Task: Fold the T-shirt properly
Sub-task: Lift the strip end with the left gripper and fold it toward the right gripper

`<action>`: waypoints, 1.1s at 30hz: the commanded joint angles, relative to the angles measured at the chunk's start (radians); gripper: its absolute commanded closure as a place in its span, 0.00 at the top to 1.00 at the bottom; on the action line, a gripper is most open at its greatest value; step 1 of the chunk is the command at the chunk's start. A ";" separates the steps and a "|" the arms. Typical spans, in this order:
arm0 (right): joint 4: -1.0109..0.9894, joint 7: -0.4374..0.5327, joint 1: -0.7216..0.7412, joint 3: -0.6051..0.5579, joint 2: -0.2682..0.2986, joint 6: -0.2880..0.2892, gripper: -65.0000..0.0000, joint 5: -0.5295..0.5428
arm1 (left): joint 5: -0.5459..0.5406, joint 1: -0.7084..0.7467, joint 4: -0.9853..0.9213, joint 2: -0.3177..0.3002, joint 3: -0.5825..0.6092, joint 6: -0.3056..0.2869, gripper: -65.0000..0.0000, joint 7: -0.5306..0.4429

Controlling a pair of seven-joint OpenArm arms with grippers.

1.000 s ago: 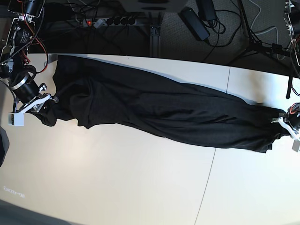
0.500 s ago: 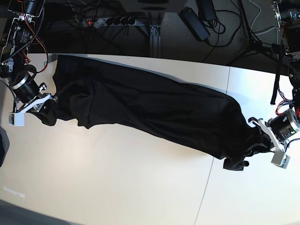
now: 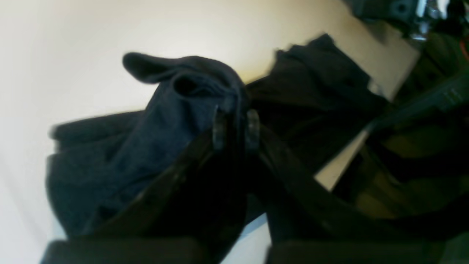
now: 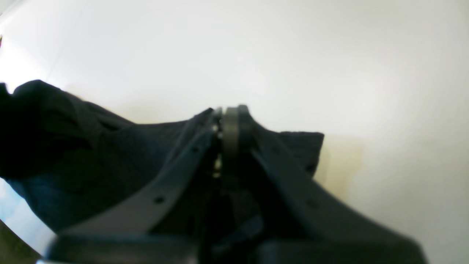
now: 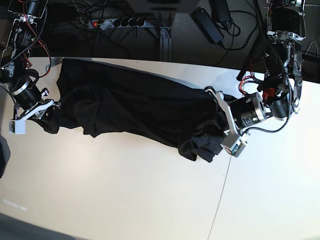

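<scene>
On the table [image 5: 125, 190], both grippers pinch the T-shirt [image 5: 135, 105].

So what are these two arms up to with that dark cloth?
They are folding a black T-shirt on a white table. The right gripper pins one end near the table's edge. The left gripper, shut on the other end, has carried it inward, so the cloth now bunches near the middle.

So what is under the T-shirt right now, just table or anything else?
Around the T-shirt only the pale table shows. The cloth is bunched and opaque, so whatever lies beneath it is hidden. The left gripper and right gripper each pinch an end.
</scene>
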 commanded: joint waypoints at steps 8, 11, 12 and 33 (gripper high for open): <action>0.016 0.026 0.013 0.008 0.017 0.068 0.00 0.014 | 0.072 -0.014 0.005 0.073 0.103 -0.009 0.00 -0.050; 0.016 0.026 0.013 0.008 0.017 0.068 0.00 0.014 | 0.072 -0.014 -0.023 0.083 0.134 -0.009 0.00 -0.057; 0.016 0.026 0.013 0.008 0.017 0.068 0.00 0.014 | 0.072 -0.014 -0.032 0.089 0.148 -0.009 0.12 -0.057; 0.016 0.026 0.013 0.009 0.016 0.068 0.00 0.050 | 0.222 -0.069 -0.048 0.158 0.045 0.050 0.32 -0.069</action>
